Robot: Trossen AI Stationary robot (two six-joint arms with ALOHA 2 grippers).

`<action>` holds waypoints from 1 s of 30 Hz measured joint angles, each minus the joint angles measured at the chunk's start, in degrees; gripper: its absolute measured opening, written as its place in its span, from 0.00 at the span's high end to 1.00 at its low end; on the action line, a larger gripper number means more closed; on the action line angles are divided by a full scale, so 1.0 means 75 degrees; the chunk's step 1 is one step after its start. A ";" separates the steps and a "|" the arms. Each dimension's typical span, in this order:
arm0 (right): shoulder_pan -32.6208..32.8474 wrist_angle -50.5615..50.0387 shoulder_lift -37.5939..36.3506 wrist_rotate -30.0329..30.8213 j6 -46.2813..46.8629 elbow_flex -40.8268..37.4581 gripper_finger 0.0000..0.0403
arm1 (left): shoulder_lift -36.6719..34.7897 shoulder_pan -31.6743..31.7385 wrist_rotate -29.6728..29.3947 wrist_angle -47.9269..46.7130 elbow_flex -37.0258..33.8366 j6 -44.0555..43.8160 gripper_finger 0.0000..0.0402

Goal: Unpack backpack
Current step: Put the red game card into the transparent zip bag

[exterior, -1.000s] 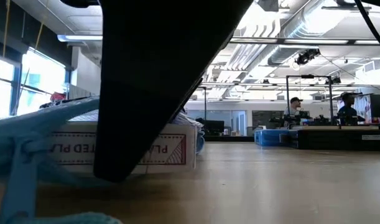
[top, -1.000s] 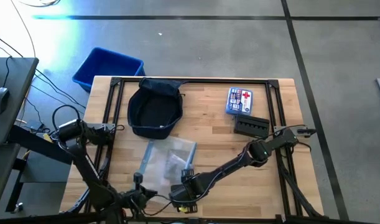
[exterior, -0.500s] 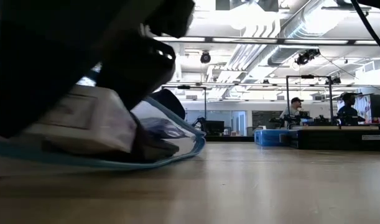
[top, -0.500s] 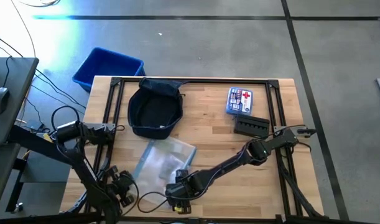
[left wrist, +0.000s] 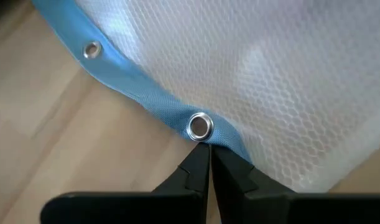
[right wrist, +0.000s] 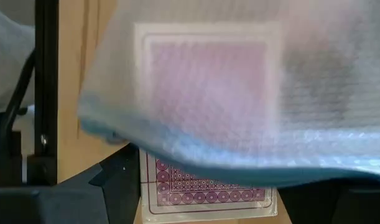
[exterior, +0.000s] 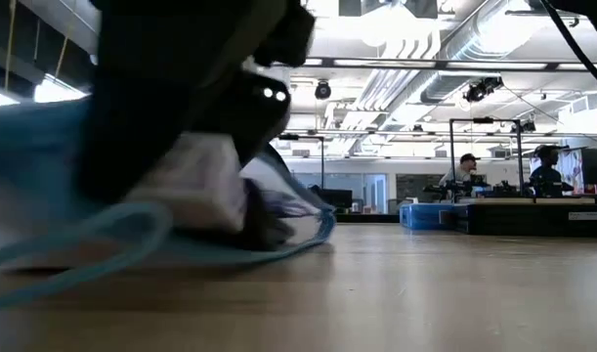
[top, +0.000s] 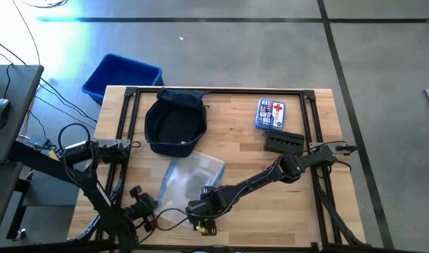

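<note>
The dark navy backpack [top: 173, 126] sits open on its bottom at the table's far left middle; no gripper touches it. A clear mesh pouch [top: 189, 176] with a blue edge band lies in front of it. My left gripper [top: 151, 209] [left wrist: 204, 152] is shut at the pouch's near left edge. My right gripper [top: 203, 214] [right wrist: 221, 186] stands over the pouch's near end, its fingers on either side of a playing-card box [right wrist: 208, 186]. The box sticks out from under the pouch's blue edge [right wrist: 196, 163]. My left gripper's fingertips meet on the pouch's blue edge band [left wrist: 222, 138], just beside a metal eyelet [left wrist: 199, 126]. Only the band's rim lies between their free ends. The band runs across the fingers. My right gripper holds the card box by its two long sides [right wrist: 147, 190] between its wide-set fingers, coming steeply from above. The box's far part lies under the pouch's mesh [right wrist: 239, 74].
A blue bin [top: 121, 77] stands on the floor beyond the table's far left corner. A first-aid box [top: 272, 114] and a black case [top: 283, 143] lie at the far right. A black frame rail [top: 214, 91] runs along the far edge. People stand in the room behind [exterior: 464, 171].
My left gripper has swung toward the table's left edge and sunk, rolling its wrist, and has stayed shut. My right gripper has crept a little toward the left. In the low view the pouch's blue edge, which lay flat half a second ago, now bulges into a loop.
</note>
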 joint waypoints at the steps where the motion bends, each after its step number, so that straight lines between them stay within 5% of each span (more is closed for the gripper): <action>1: 0.0003 -0.0027 -0.0014 -0.0064 -0.0117 0.0000 0.31 | 0.0006 0.0000 -0.0184 0.0136 -0.0049 0.0089 1.00; 5: 0.0142 0.0051 -0.0085 -0.0593 -0.1081 0.0000 0.31 | 0.0008 0.0129 -0.0630 0.0820 -0.0159 0.0691 1.00; 13: 0.0115 0.0831 -0.0132 0.0452 -0.0928 -0.0124 0.31 | 0.0008 0.0413 -0.0897 0.1678 -0.0286 0.1901 1.00; 30: -0.0383 0.0554 -0.0048 0.1515 0.0707 -0.0376 0.31 | -0.0007 0.0432 -0.1307 0.2001 -0.0271 0.2392 1.00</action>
